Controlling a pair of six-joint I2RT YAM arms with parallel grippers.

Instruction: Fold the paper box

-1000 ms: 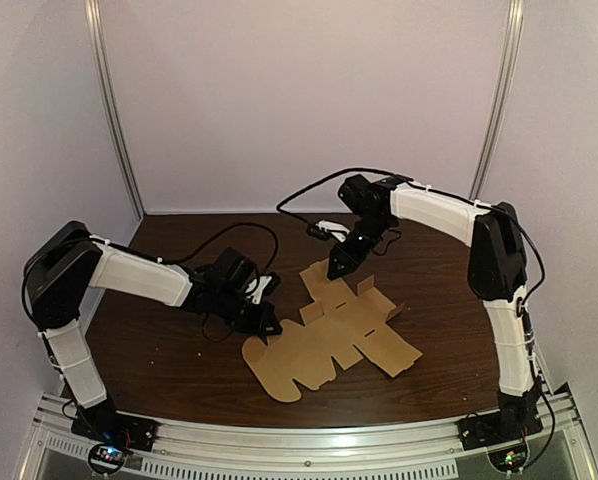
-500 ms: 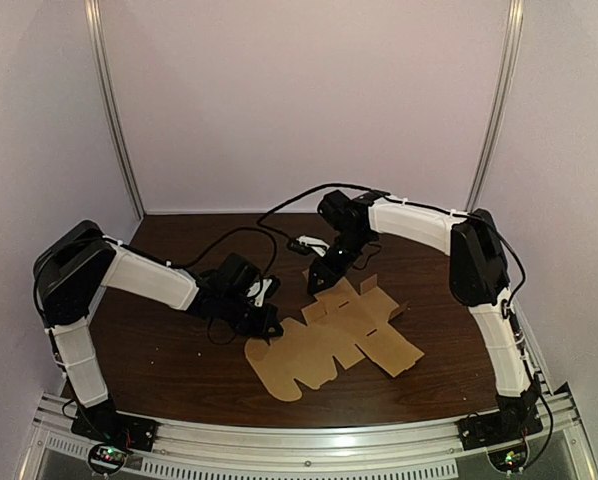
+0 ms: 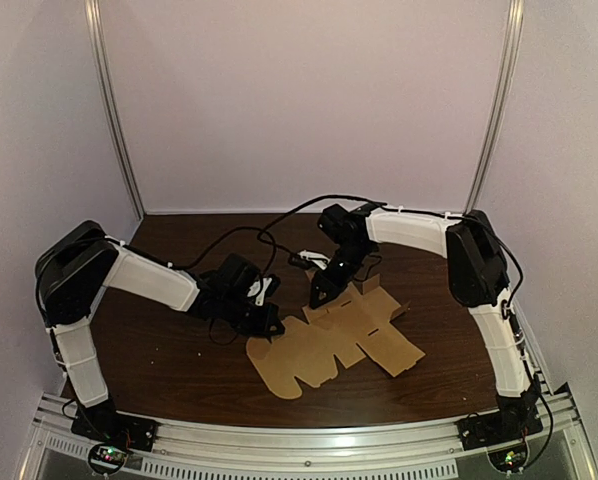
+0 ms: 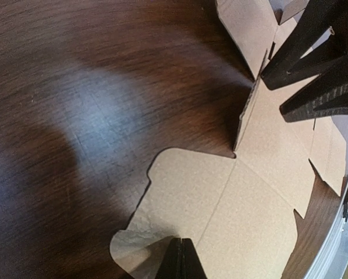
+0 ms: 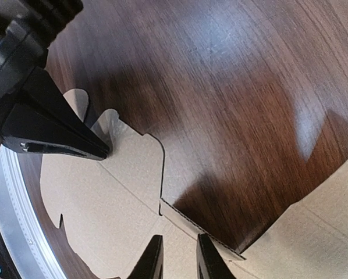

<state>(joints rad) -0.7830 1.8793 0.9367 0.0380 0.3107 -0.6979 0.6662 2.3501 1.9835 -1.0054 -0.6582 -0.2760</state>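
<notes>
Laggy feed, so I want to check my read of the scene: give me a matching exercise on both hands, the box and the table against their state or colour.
Things:
1. left hand
2. right hand
3. box
4. table

States:
A. dark brown
B. fingers apart, at the box's far edge
C. fingers together, at the box's left end
D. tan, mostly flat

Pairs: 1-C, 2-B, 3-D, 4-A
</notes>
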